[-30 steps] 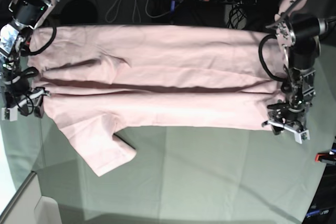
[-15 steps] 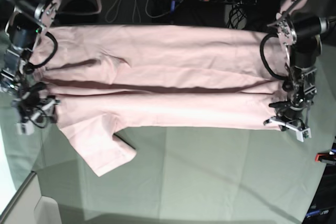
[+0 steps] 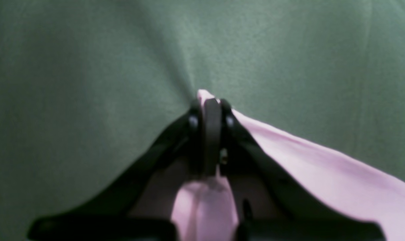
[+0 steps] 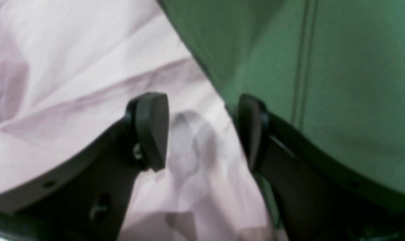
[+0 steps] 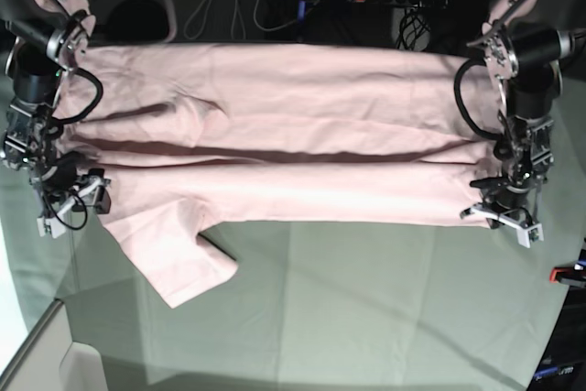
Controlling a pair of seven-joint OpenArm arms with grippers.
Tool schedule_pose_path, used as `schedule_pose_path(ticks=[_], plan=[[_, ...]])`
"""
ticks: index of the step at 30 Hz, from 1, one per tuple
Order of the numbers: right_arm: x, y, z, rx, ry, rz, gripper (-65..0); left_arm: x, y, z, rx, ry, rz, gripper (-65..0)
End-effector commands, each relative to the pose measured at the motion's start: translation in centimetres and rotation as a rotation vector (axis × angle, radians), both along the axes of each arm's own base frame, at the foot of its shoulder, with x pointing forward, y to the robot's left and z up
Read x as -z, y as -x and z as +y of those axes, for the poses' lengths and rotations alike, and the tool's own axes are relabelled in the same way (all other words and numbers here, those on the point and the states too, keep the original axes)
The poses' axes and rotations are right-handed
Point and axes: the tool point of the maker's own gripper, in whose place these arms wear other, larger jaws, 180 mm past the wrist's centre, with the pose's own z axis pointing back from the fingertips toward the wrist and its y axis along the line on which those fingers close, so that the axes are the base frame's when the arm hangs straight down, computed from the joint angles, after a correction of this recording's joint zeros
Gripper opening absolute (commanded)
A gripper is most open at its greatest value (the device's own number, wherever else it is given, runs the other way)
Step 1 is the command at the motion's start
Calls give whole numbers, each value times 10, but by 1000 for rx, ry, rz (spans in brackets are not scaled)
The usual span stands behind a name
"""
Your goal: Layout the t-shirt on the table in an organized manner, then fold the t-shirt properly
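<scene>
You have the pale pink, thin cotton short-sleeved t-shirt lying across the far half of the bench, which is covered with a pale grey-green creased cloth. The shirt is spread long from one side to the other. A dark fold line runs along its middle, so it seems that one lengthwise fold is already made or started. One short sleeve sticks out toward the near side, on the right arm's end of the shirt, and it is not yet folded in. No lettering shows from above.

Your left hand is closed on the shirt: in the left wrist view the pink edge is pinched between the two dark pads and comes out just beyond the tips. In the base view this hand sits at the near corner of the shirt's end.

Your right hand is open, with its pads standing apart over the pink cloth, at the edge where the shirt meets the green cover. It holds nothing.

I judge that the laying out is mostly done and the folding is at an early stage. The sleeve and the crosswise folds are left to do.
</scene>
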Motion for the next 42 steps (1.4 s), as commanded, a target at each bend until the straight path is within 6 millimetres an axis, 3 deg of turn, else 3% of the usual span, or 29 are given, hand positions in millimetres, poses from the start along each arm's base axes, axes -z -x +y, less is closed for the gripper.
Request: schedule_pose_path(ticks=[1, 7, 9, 12, 15, 19, 25, 29, 37, 42], plan=[[-17, -13, -10, 7, 13, -50, -313, -9, -5, 10, -6, -18, -10, -650], [-14, -12, -5, -17, 20, -38, -343, -9, -5, 10, -4, -19, -9, -650], [-10, -12, 6, -70, 40, -18, -398, -9, -5, 9, -2, -19, -9, -650], [2, -4, 21, -147, 69, 25, -533, -9, -5, 9, -1, -21, -8, -650], [3, -3, 24, -163, 74, 32, -650, -8, -4, 9, -1, -20, -6, -650], [-1, -6, 23, -164, 80, 20, -650, -10, -5, 10, -5, -18, -13, -650], [-42, -22, -1, -105, 137, -105, -650, -19, -11, 12, -3, -26, -39, -650], [-72, -34, -14, -75, 174, -186, -650, -51, -29, 16, 15, -60, -90, -650], [-107, -59, -8, -78, 191, -279, -650, -109, -54, 13, 57, -113, -159, -650], [-130, -62, -8, -86, 234, -340, -650, -132, -60, 12, 70, -136, -184, -650]])
